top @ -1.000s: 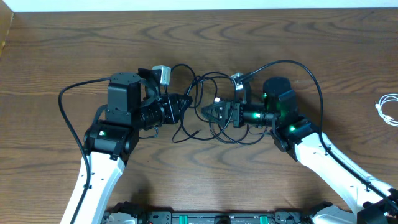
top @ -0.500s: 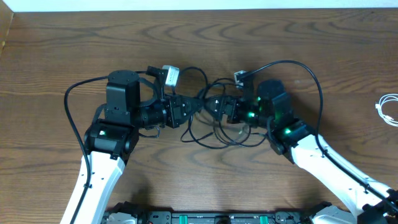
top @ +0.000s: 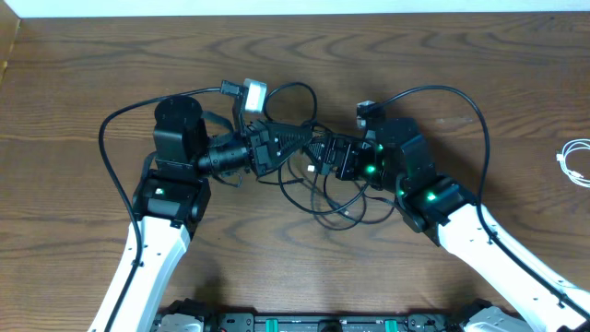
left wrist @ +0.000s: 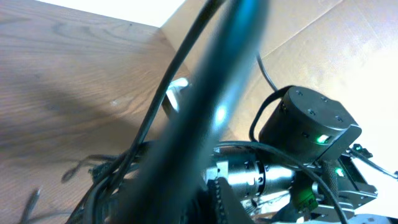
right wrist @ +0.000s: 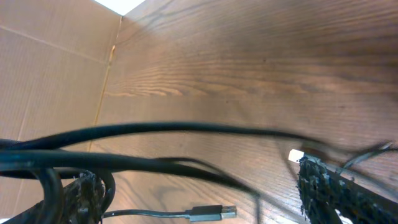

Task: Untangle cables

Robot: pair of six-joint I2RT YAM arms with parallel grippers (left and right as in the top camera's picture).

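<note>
Closed down tight at the left gripper, with no gap between its jaws. Cannot tell from the blurred left wrist view, filled by a dark cord right against the lens, whether any strand sits pinched there; from overhead, only thin strands meeting at its tips. Spread wide at the right gripper, with nothing clamped: in its wrist view, one of its fingers at each lower corner and two black strands running across the gap between them. Tip to tip with the left gripper and close to it, over the brown wooden table. Bunched right at and just beneath both pairs of jaws, the black cables, with loose loops spilling onto the wood on the near side of the right jaws, toward the arm bases. Lying flat below the open right jaws, a silver plug on a thin black lead. Well apart from both pairs of jaws, out beyond the right arm at the table's far right edge, the white cable, looped by itself.
</note>
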